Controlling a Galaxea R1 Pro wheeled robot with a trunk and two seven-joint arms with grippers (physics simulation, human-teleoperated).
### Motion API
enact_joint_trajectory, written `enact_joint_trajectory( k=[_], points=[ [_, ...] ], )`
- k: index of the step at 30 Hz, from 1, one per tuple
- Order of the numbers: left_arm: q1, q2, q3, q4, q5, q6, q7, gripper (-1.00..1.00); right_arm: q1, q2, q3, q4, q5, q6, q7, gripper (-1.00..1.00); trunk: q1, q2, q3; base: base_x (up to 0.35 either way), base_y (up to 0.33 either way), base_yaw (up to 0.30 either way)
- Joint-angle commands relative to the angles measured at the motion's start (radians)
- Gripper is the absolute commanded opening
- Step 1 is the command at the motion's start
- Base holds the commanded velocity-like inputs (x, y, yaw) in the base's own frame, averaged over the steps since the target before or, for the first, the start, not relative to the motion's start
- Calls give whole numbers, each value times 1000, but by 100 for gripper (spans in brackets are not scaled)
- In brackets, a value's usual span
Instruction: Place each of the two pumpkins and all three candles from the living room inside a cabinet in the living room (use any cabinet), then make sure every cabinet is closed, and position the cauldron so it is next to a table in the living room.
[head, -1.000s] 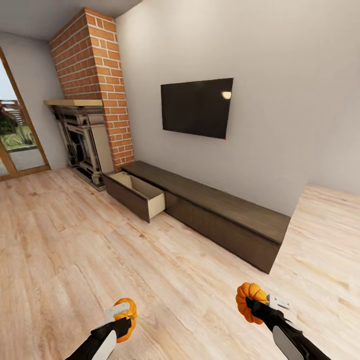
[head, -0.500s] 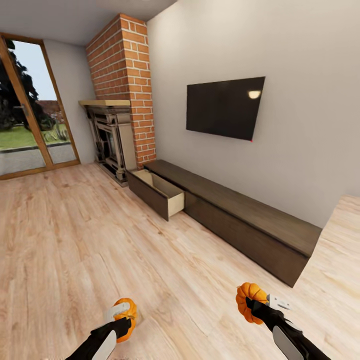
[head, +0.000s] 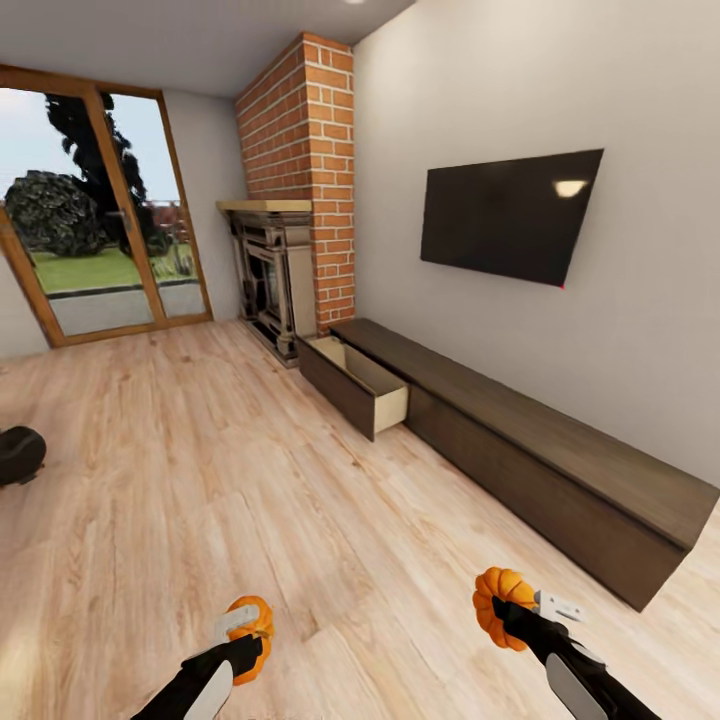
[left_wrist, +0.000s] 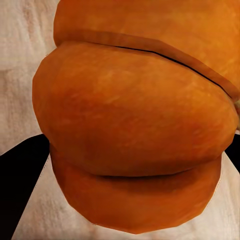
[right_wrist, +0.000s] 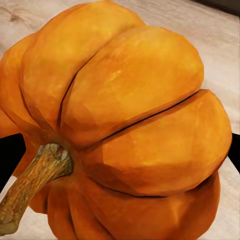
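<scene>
Cabinet (head: 520, 440) runs low along the wall under the television (head: 510, 215), its one open drawer (head: 362, 385) at the fireplace end, well apart from the robot. Each pumpkin is carried: left gripper (head: 243, 637) is clamped on one pumpkin (head: 252, 622), right gripper (head: 505, 610) on the other pumpkin (head: 500, 592). I judge that the best approach is to drive up square to the drawer and lower both inside.

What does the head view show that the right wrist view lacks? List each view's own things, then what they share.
Head view: the cabinet with one drawer pulled open, the wall TV, the brick fireplace, the left pincer shut on the other pumpkin.
Right wrist view: the pumpkin's stem and ribs up close.
Shared: the right pincer's pumpkin over the wood floor.
</scene>
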Motion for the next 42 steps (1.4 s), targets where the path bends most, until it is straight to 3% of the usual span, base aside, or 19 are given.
enact_joint_trajectory(
  k=[1,24,42],
  points=[
    [-1,1,-8,-2,4,4,11,-100,-1,-2,7,-3,-6,2,-10,-100,0,-1,-1,0,0,288],
    [-1,-4,-15,-2,5,5,11,-100,-1,-3,9,-5,0,9,-10,-100,0,-1,-1,0,0,288],
    [-1,-37,-18,-2,5,7,12,-100,-1,-2,10,-4,-3,8,-10,-100,0,-1,-1,20,-9,288]
  ],
)
